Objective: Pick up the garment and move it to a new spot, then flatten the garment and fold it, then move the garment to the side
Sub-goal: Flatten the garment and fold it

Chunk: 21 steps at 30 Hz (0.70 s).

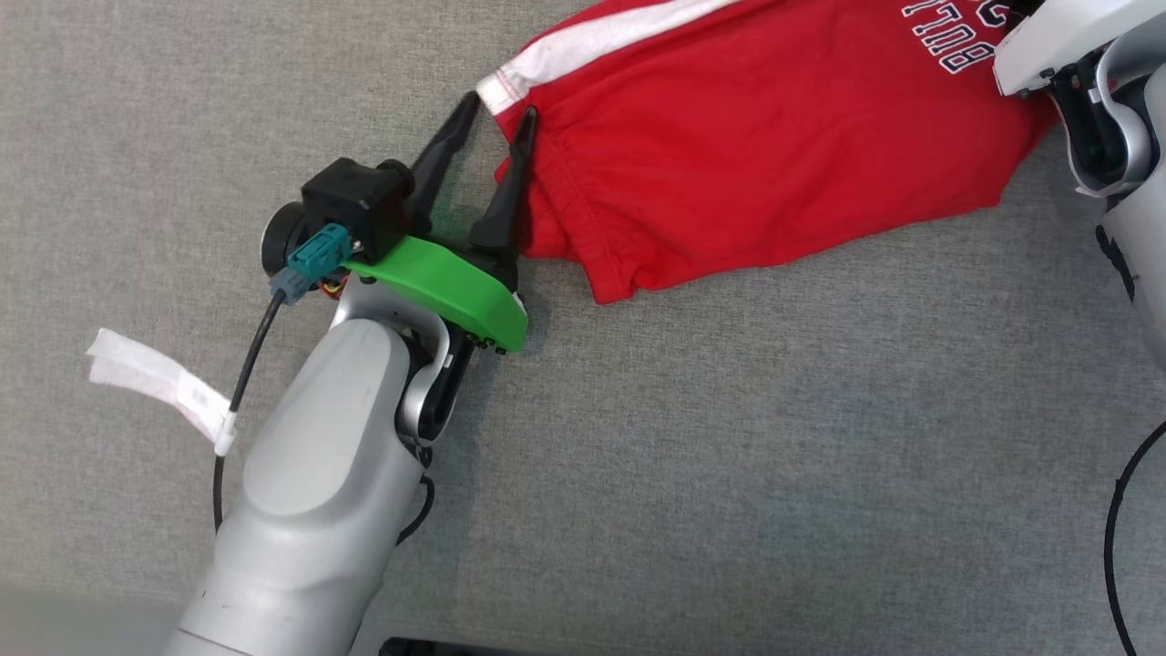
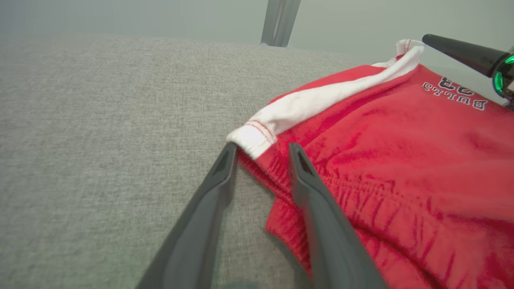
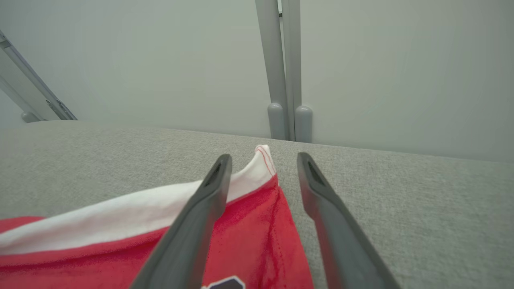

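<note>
1. Grey woven surface (image 1: 729, 456) all around, and the red garment (image 1: 774, 137) lies rumpled on it with a white stripe down one edge.
2. Head view: the left gripper (image 1: 496, 114) is right at the garment's white-trimmed corner. Its jaws are spread and nothing's pinched.
3. Right wrist view: the right gripper (image 3: 265, 158) is wide open too, straddling the garment's other white corner. A pale wall (image 3: 401, 72) and a grey post (image 3: 281, 80) sit beyond the garment.
4. Left wrist view adds detail. One finger lies over the red cloth and the other sits just beside the white tip. A dark finger (image 2: 461, 49) of the right gripper shows at the garment's far corner, near the lettering (image 2: 455, 93).
</note>
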Tool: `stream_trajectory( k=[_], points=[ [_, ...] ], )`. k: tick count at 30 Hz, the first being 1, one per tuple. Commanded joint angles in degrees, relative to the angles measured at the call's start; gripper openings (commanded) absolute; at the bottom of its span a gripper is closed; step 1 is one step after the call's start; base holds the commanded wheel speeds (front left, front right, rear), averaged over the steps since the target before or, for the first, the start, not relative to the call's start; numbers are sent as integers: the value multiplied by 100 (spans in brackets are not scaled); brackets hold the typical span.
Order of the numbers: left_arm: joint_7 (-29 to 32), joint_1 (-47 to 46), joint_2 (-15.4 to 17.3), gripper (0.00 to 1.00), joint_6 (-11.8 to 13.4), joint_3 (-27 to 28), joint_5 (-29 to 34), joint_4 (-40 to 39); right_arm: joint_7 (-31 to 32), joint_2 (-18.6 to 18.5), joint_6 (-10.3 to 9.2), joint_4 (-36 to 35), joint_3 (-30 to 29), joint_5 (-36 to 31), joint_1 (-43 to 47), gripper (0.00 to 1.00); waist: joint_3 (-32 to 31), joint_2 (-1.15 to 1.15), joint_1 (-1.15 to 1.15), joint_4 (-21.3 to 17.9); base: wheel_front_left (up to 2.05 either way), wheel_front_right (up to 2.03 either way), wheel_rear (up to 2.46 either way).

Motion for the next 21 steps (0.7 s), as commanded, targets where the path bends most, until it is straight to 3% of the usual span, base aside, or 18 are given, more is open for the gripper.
stream_trajectory(
  k=[1, 6, 12, 21],
  points=[
    [-115, -15, 15, 100, 88, 44, 63, 0, -192, -41, -7, -9, 23, 4, 95, 100, -78, 0, 0, -69, 0, 0, 0],
    [-402, 260, 140, 100, 554, 298, 310, -250, -489, -87, -7, -434, -71, -75, 537, 100, -279, 0, 0, -304, 0, 0, 0],
    [-462, 638, 364, 100, 1099, 788, 645, -879, -487, 54, -7, -1739, -781, -424, 1545, 100, -523, 0, 0, -678, 0, 0, 0],
    [-462, 1346, 673, 100, 1322, 1350, 906, -1399, -490, 481, -7, -2983, -1336, -749, 3084, 100, -977, 0, 0, -1268, 0, 0, 0]
  ],
)
